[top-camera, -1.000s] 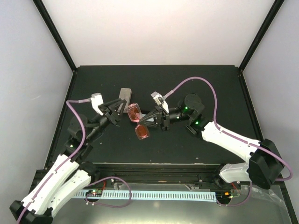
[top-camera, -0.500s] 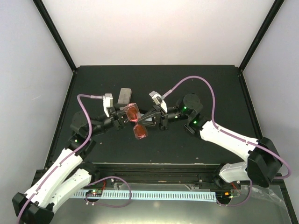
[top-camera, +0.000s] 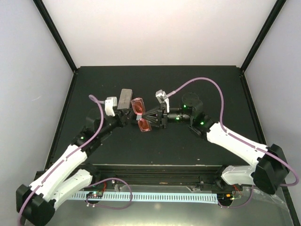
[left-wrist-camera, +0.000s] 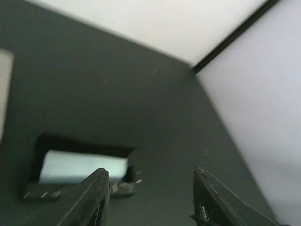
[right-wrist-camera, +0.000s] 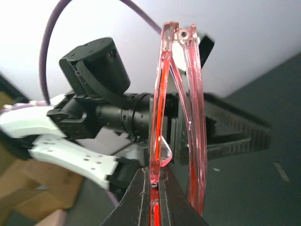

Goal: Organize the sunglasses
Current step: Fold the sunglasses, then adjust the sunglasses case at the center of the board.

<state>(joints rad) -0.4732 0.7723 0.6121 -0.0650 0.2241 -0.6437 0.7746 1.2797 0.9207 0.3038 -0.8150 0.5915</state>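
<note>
My right gripper (right-wrist-camera: 153, 187) is shut tight on the red sunglasses (right-wrist-camera: 155, 108). It pinches the thin red frame right at the bottom, between the two lenses. The glasses stand up from the fingers, and I see them edge-on through the right wrist camera. One see-through pink side piece runs up beside the frame.

From the camera up top, the red sunglasses are held up over the middle of the black table (top-camera: 211, 84). One pink lens points to the far side and one points to the near side. They are not lying on the table.

My left gripper (left-wrist-camera: 149, 173) is about half open. Its two fingers are apart and there is nothing between them. From above it sits just beside the glasses, on their left. I cannot tell if it touches them.

A grey case (top-camera: 125, 98) lies on the table just past the left gripper, near the far lens.

Through the left wrist camera I see a black box (left-wrist-camera: 42, 141) on the table with a pale blue cloth (left-wrist-camera: 82, 166) in it. It is blurry.
</note>
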